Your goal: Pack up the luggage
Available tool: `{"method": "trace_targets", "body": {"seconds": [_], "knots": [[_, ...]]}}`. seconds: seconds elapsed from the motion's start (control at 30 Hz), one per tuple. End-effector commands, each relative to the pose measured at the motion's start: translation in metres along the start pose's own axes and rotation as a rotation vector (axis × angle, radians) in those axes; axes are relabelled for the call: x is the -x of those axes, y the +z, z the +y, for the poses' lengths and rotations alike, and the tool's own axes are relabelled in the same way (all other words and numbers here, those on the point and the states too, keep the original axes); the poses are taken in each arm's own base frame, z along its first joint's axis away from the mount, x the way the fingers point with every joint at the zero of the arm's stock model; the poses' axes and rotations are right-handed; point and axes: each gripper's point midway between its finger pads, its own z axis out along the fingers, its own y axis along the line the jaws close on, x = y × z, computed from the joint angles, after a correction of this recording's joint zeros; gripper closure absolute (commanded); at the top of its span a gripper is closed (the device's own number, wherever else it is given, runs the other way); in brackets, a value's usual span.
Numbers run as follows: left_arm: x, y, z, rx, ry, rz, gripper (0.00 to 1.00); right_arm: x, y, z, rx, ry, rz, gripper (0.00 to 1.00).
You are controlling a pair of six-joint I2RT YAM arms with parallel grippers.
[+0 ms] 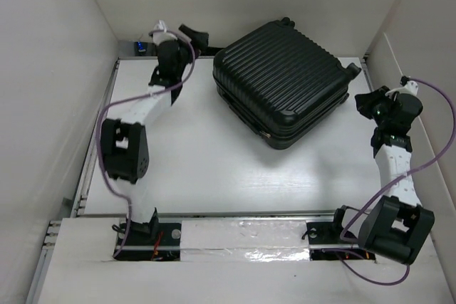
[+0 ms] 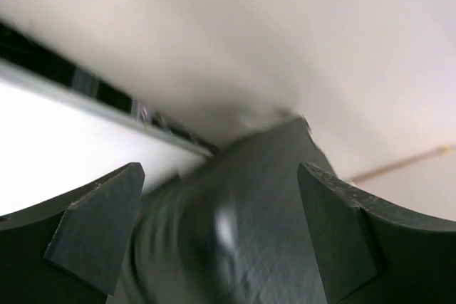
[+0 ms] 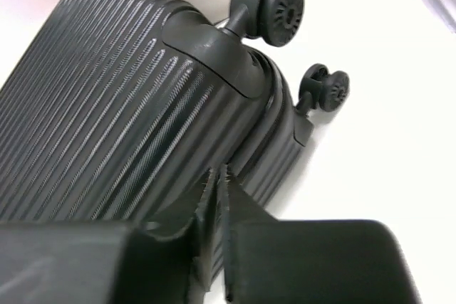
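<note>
The luggage lies flat and closed on the bench, in the upper centre-right of the top view, ribbed shell upward and turned at an angle to the bench edges. Its caster wheels sit at the end towards the right of the frame.

Right arm: it rises from its base at the lower right, folds at the elbow and runs up the right side of the frame, with the wrist turned left towards the wheel end of the luggage. The right fingers are drawn together with only a thin slit between them, and they hold nothing. Their tips lie just beside the shell's corner; contact cannot be confirmed.

Left arm: it extends from the lower left up to the upper left of the frame, its wrist near the back wall, left of the luggage. The left fingers are spread wide and hold nothing. A blurred dark shell fills the gap between them in the left wrist view.
</note>
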Motion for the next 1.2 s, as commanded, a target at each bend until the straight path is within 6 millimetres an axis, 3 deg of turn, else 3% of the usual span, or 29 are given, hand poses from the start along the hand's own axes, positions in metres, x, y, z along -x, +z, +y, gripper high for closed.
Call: {"method": "trace_targets", "body": {"seconds": [0.0, 0.03, 0.1, 0.13, 0.17, 0.23, 0.3, 0.33, 0.4, 0.47, 0.5, 0.63, 0.7, 0.77, 0.83, 0.87, 0.9, 0.93, 0.97, 1.0, 1.03, 1.1, 1.17], "knots": [[-0.023, 0.047, 0.047, 0.142, 0.057, 0.176, 0.11, 0.020, -0.011, -0.010, -0.066, -0.013, -0.129, 0.95], [-0.014, 0.076, 0.048, 0.133, 0.068, 0.167, 0.11, 0.021, -0.015, -0.028, -0.125, 0.003, -0.153, 0.97], [-0.024, 0.095, 0.053, 0.109, 0.065, 0.227, 0.10, 0.017, -0.008, -0.030, -0.116, 0.015, -0.136, 0.96], [-0.030, 0.114, 0.056, 0.090, 0.062, 0.234, 0.10, 0.004, 0.004, -0.038, -0.116, 0.031, -0.081, 0.95], [-0.035, 0.121, 0.056, 0.070, 0.059, 0.251, 0.10, 0.010, 0.012, -0.034, -0.093, 0.032, -0.072, 0.92], [-0.049, 0.139, 0.061, 0.020, 0.056, 0.266, 0.08, 0.004, 0.025, -0.037, -0.079, 0.050, -0.026, 0.78], [-0.055, 0.148, 0.056, -0.039, 0.042, 0.271, 0.08, 0.002, 0.037, -0.045, -0.097, 0.060, -0.012, 0.67], [-0.068, 0.154, 0.054, -0.072, 0.036, 0.282, 0.08, 0.002, 0.040, -0.048, -0.103, 0.065, -0.015, 0.65], [-0.071, 0.161, 0.041, -0.131, 0.029, 0.262, 0.07, -0.004, 0.051, -0.044, -0.087, 0.056, -0.001, 0.59], [-0.074, 0.169, 0.041, -0.166, 0.027, 0.249, 0.02, -0.011, 0.058, -0.046, -0.099, 0.024, 0.037, 0.58], [-0.073, 0.173, 0.030, -0.205, 0.021, 0.220, 0.01, -0.020, 0.064, -0.044, -0.097, 0.019, 0.068, 0.58], [-0.077, 0.180, 0.028, -0.273, 0.006, 0.187, 0.01, -0.039, 0.078, -0.040, -0.077, -0.010, 0.123, 0.57], [-0.085, 0.177, 0.015, -0.338, 0.017, 0.199, 0.01, -0.046, 0.083, -0.036, -0.066, -0.021, 0.150, 0.57], [-0.105, 0.171, 0.004, -0.380, 0.042, 0.237, 0.03, -0.057, 0.095, -0.028, -0.042, -0.051, 0.192, 0.57], [-0.118, 0.155, -0.008, -0.451, 0.062, 0.284, 0.03, -0.073, 0.105, -0.024, -0.025, -0.063, 0.249, 0.57], [-0.128, 0.147, -0.011, -0.466, 0.067, 0.311, 0.04, -0.073, 0.110, -0.013, 0.004, -0.077, 0.253, 0.57], [-0.125, 0.138, -0.019, -0.506, 0.077, 0.309, 0.04, -0.077, 0.114, -0.007, 0.021, -0.080, 0.264, 0.57], [-0.151, 0.127, 0.013, -0.453, 0.060, 0.366, 0.05, -0.081, 0.117, -0.001, 0.045, -0.085, 0.277, 0.57], [-0.133, 0.112, -0.008, -0.488, 0.064, 0.338, 0.06, -0.092, 0.122, 0.008, 0.073, -0.099, 0.303, 0.57], [-0.127, 0.101, -0.021, -0.525, 0.062, 0.300, 0.06, -0.090, 0.126, 0.018, 0.098, -0.112, 0.308, 0.57], [-0.148, 0.086, 0.008, -0.464, 0.043, 0.342, 0.06, -0.092, 0.128, 0.027, 0.121, -0.124, 0.318, 0.57], [-0.119, 0.061, -0.018, -0.517, 0.046, 0.264, 0.06, -0.098, 0.134, 0.044, 0.155, -0.156, 0.346, 0.57], [-0.125, 0.030, -0.011, -0.491, 0.027, 0.275, 0.07, -0.102, 0.136, 0.055, 0.186, -0.181, 0.364, 0.57]]}}
